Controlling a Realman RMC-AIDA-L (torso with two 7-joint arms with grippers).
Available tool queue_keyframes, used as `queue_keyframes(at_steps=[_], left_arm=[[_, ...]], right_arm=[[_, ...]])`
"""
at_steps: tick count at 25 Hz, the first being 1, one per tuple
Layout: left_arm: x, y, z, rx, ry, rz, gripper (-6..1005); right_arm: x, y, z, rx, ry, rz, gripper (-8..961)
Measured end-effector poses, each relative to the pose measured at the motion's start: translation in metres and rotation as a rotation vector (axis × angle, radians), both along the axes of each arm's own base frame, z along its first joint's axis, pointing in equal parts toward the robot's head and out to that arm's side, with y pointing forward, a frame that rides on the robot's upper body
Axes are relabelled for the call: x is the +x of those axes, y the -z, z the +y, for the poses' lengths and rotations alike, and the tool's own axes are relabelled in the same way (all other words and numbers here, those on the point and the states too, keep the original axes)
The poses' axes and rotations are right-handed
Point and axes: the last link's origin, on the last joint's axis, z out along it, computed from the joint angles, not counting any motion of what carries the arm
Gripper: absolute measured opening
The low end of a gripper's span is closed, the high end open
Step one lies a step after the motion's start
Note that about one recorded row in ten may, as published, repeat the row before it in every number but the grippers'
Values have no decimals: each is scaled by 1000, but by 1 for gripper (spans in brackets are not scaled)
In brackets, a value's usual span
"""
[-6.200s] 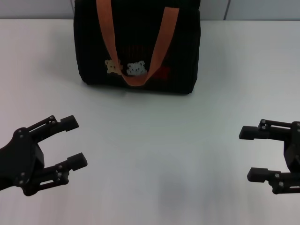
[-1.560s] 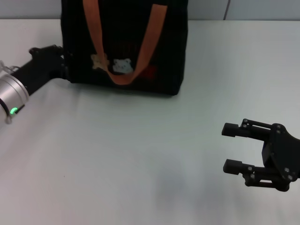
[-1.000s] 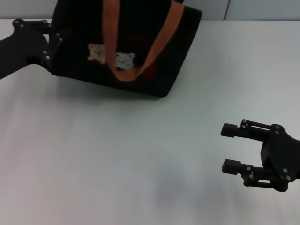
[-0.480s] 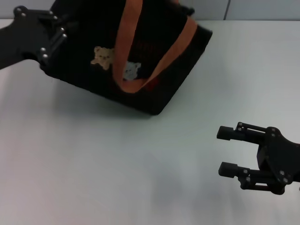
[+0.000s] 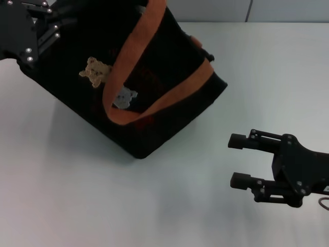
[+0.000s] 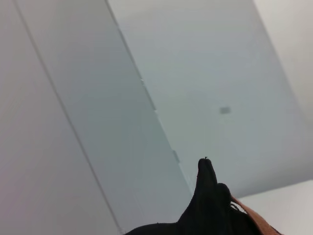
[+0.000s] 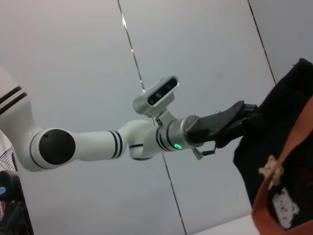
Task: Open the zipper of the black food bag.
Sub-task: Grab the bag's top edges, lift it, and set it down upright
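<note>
1. The bag (image 5: 128, 77) sits in the upper left of the head view, turned at a slant on the white surface (image 5: 77, 206). One bottom corner points toward the lower middle of the frame.
2. One orange strap loop hangs down its front, next to two small bear patches (image 5: 95, 72).
3. The left gripper (image 5: 31, 31) is in the top left corner, right against the bag's far end. In the right wrist view its dark tip meets the bag's upper corner. Its jaws are holding the cloth, not just pressing on it.
4. The right gripper (image 5: 239, 160) hangs over the surface in the lower right, well apart from the bag. Its jaws are wide, with nothing between them.
5. The zipper runs along the bag's top edge. It is black like the cloth, so I cannot pick it out in these views. There is a small orange bit (image 5: 195, 40) near the top right end of the bag. It might be the pull, but I am not sure.
6. The job looks barely begun. The step now seems to be getting the bag placed and held.
7. To do it well, the left gripper should keep the bag from sliding. The right gripper should come to the top edge, not the strap, pinch only the small pull, and slide it straight along the zip line.
</note>
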Motion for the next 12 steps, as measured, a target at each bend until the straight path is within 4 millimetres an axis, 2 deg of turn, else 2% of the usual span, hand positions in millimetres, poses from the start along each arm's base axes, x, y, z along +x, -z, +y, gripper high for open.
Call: queue_keyframes(at_steps=[5, 7, 8, 12], left_arm=[[12, 1, -7, -81, 78, 48, 81], [19, 6, -11, -134, 125, 62, 81], [21, 9, -11, -155, 138, 72, 81], [24, 16, -10, -170, 147, 88, 82]], right_arm=[[-7, 8, 9, 10, 38, 39, 622], [-11, 9, 16, 50, 79, 80, 621], [-13, 8, 28, 119, 143, 128, 620], [-18, 8, 41, 170, 217, 182, 617]])
